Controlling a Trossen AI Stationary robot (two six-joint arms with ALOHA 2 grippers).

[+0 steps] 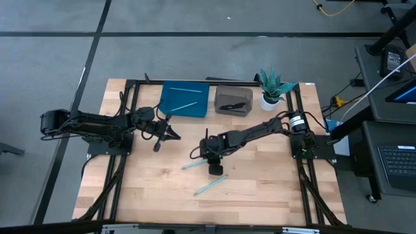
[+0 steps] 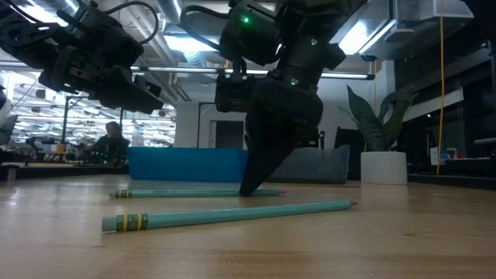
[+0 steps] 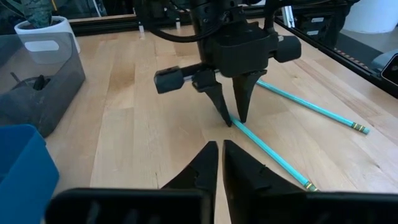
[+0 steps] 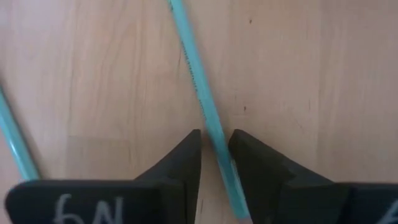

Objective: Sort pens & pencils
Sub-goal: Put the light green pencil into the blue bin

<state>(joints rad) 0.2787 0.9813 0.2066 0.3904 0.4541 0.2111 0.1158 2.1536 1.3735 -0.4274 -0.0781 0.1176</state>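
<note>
Between the right gripper's [image 4: 214, 149] two dark fingers [image 4: 180, 158] lies a light-blue pencil [image 4: 198, 87], running straight through the narrow gap with a finger close on each side. Whether the pads already press on it or only flank it is hard to tell from the wrist view; the pencil lies flat on the wood. From table height this gripper [image 2: 252, 190] points straight down, its tips on or just above the table [image 2: 387, 240], at the pencil [image 2: 194, 193] behind. A second pencil [image 2: 232, 215] lies nearer the camera, apart from the gripper, its yellow-banded end away from the tips.

Seen from above, the right gripper [image 1: 207, 155] sits near mid-table, with the straddled pencil [image 1: 193, 165] sticking out on its left and the other pencil [image 1: 210, 185] lying a little beyond, toward the front edge.

Farther out, to the left, the left gripper [image 1: 174, 135] hangs above the table with its fingers nearly together and nothing between them; its wrist view shows the two tips [image 3: 219, 152] almost touching, aimed at the right gripper [image 3: 231, 115].

Past both grippers, at the back edge, stands a blue tray [image 1: 185, 99] with two pencils [image 1: 184, 106] in it. Just beside it is a grey bin [image 1: 234, 99] holding dark pens [image 1: 231, 105], and next to that a potted plant [image 1: 272, 88].
</note>
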